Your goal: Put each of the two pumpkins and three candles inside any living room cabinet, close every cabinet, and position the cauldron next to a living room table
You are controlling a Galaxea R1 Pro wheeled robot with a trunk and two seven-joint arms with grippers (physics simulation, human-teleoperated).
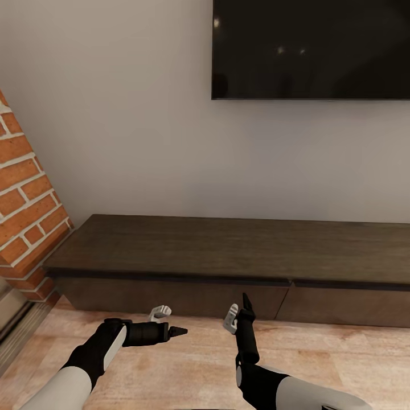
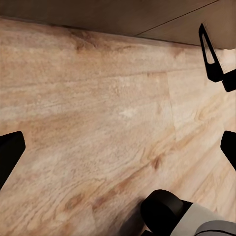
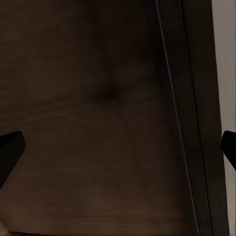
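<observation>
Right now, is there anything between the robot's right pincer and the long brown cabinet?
No. In the head view, the right pincer points at the cabinet, with just bare wood floor below.

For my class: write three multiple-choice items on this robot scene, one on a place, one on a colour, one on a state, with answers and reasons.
1. The TV hangs:
A. above the cabinet
B. on the brick chimney
C. on the floor

2. The cabinet is:
A. white
B. dark brown
C. red

3. The cabinet's drawer fronts are:
A. pulled out
B. missing
C. shut

Answers: 1 A, the TV is on the grey wall over the cabinet top. 2 B, dark wood grain. 3 C, the fronts sit flush and no interior shows.
</observation>
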